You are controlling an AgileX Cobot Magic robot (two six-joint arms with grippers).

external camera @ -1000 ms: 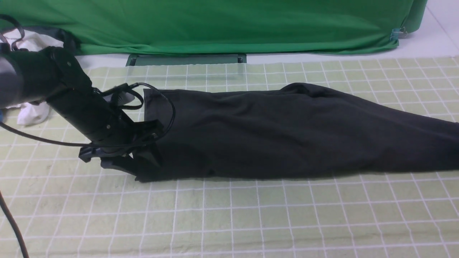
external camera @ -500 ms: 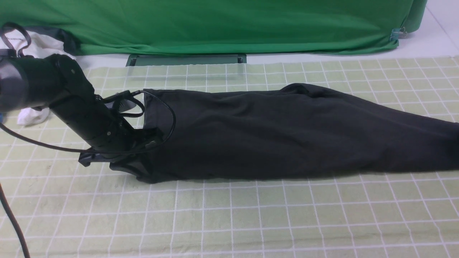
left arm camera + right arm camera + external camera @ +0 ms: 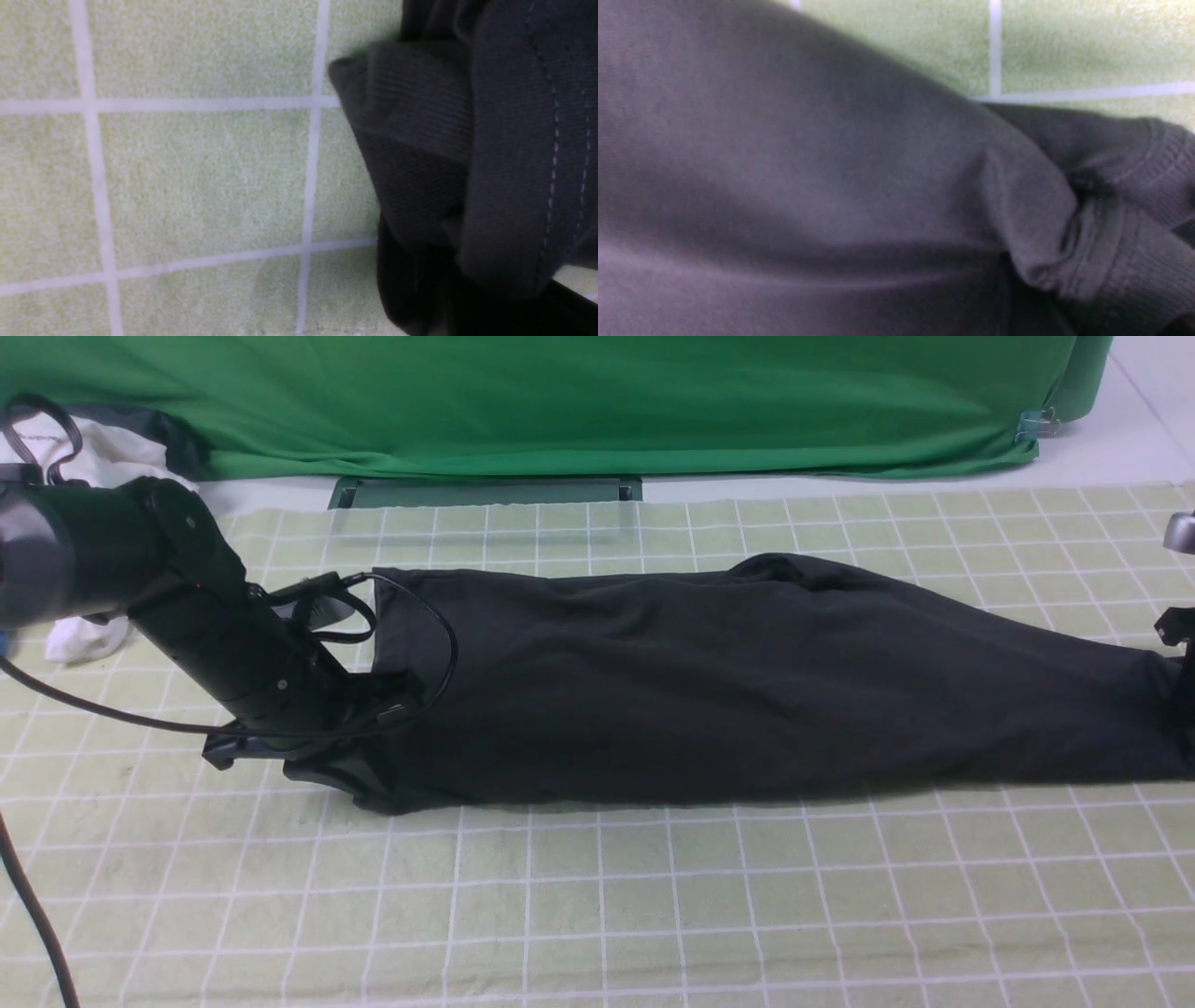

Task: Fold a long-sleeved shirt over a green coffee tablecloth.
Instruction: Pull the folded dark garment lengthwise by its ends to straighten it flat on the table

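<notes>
1. The green coffee tablecloth (image 3: 597, 896) covers the desk under the long-sleeved shirt (image 3: 747, 691) and shows on every side of it.
2. The long-sleeved shirt lies flat as one long dark band. Its long axis runs crosswise, from the robot's left to its right. No chest print shows on the upper face.
3. The coming move turns on this: each end of the band sits at one arm, so either end would travel along the long axis toward the other. The shirt's bulk lies to the right of the left end effector (image 3: 359, 784) and to the left of the right end effector (image 3: 1178, 633).
4. The left arm (image 3: 187, 607) slants down from outside the shirt's left end to that end's near corner, wrist low over the cloth, with a cable looping over the shirt's edge.
5. The left end effector is closed, and by the bunched cloth at its tip it seems to pinch that corner.
6. Only a sliver of the right end effector shows at the shirt's right end. I cannot tell whether it is open or gripping.
7. In the left wrist view, a ribbed fold (image 3: 416, 121) and a stitched hem (image 3: 514, 154) of the shirt are gathered together.
8. The right wrist view shows a ribbed cuff (image 3: 1125, 261) tucked against the smooth body cloth.
</notes>
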